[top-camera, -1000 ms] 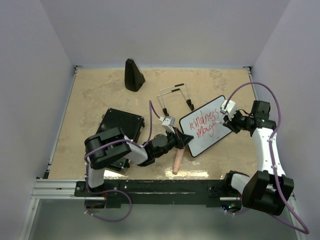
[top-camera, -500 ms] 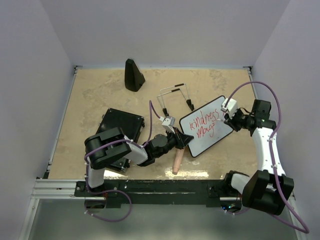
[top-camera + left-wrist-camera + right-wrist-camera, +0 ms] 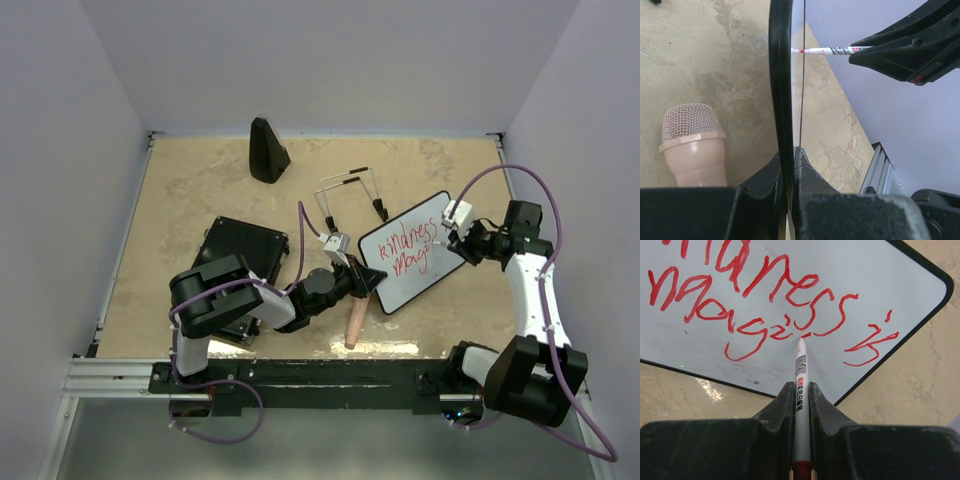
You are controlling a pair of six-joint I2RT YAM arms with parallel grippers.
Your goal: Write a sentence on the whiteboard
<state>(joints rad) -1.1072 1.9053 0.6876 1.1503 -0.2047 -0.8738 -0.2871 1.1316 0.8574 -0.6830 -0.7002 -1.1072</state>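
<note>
The whiteboard (image 3: 410,252) is a small white board with a thin black frame and red handwriting on it. My left gripper (image 3: 372,282) is shut on its lower left edge; the left wrist view shows the board edge-on (image 3: 784,90) between the jaws. My right gripper (image 3: 452,238) is shut on a white marker (image 3: 800,390) with a red end. The marker tip touches the board (image 3: 790,300) by the second line of red writing. The marker tip also shows in the left wrist view (image 3: 810,50).
A pink microphone (image 3: 354,322) lies on the table below the board, also in the left wrist view (image 3: 692,142). A black ribbed case (image 3: 245,255) lies left. A black cone-shaped object (image 3: 266,150) stands at the back. Black wire stand legs (image 3: 350,192) lie behind the board.
My right gripper has shifted very slightly with the marker on the board. The left arm and the board have stayed in place.
</note>
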